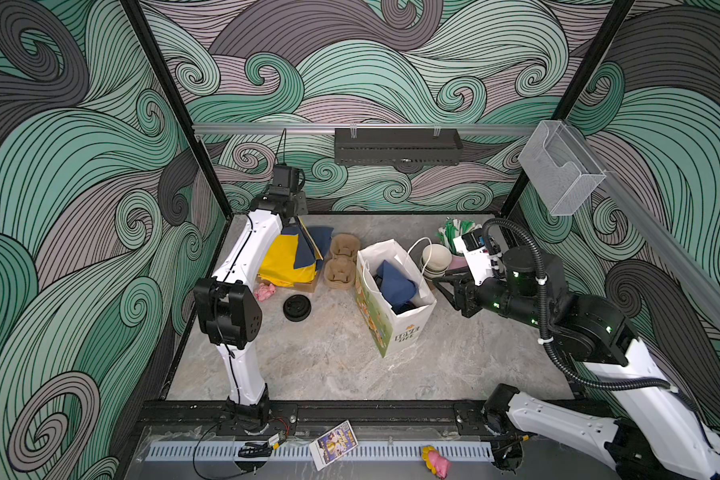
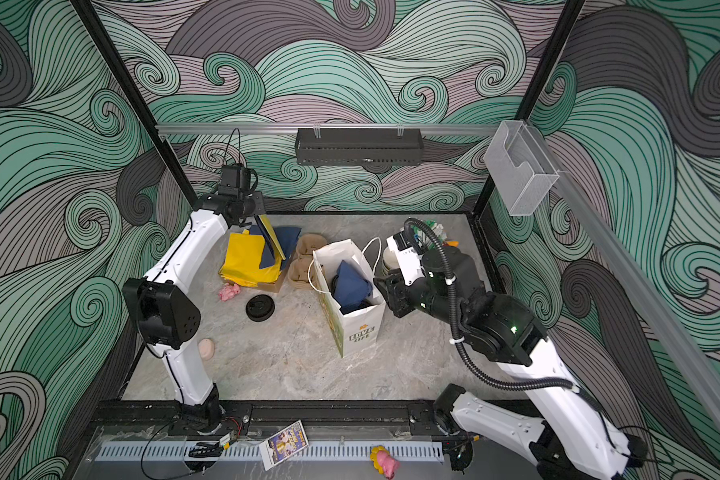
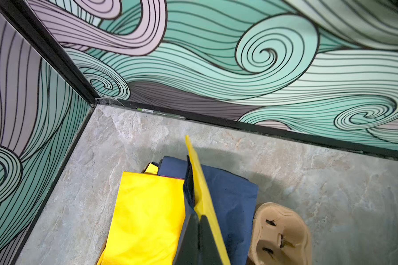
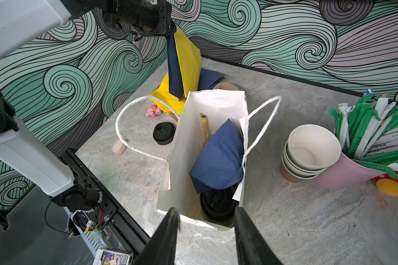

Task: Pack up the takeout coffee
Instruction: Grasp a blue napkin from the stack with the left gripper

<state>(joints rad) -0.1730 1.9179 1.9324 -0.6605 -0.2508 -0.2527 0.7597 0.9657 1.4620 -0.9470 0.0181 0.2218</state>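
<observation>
Looking at the left gripper (image 3: 199,221) first: it's clamped tight on a yellow and navy napkin pair (image 3: 198,179). The pair dangles from it above the napkin pile (image 1: 285,266) in the far left corner of the table (image 1: 329,365).

The right gripper (image 4: 206,229) has its jaws spread apart with nothing pinched between them. It hangs just beside the white paper bag (image 1: 391,332), on the bag's right side in both top views.

The bag stands upright around the middle of the table with its handles flopped outward. The right wrist view shows a crumpled navy napkin (image 4: 218,156) stuffed in the bag and a thin wooden stick (image 4: 203,128) leaning against the inside wall. A second black lid (image 4: 217,204) sits deep at the bottom, and what's under that lid is hard to tell.

As for the coffee stuff, the paper cups (image 4: 313,151) are nested in one stack, mouths up, cream inside. They sit at the back right, just beside the pink straw cup (image 4: 345,174).

The loose black lid (image 1: 297,307) lies flat on the table left of the bag, near a small pink crumpled thing (image 1: 265,292).

The brown pulp carriers (image 1: 341,259) sit between the napkin pile and the bag.
</observation>
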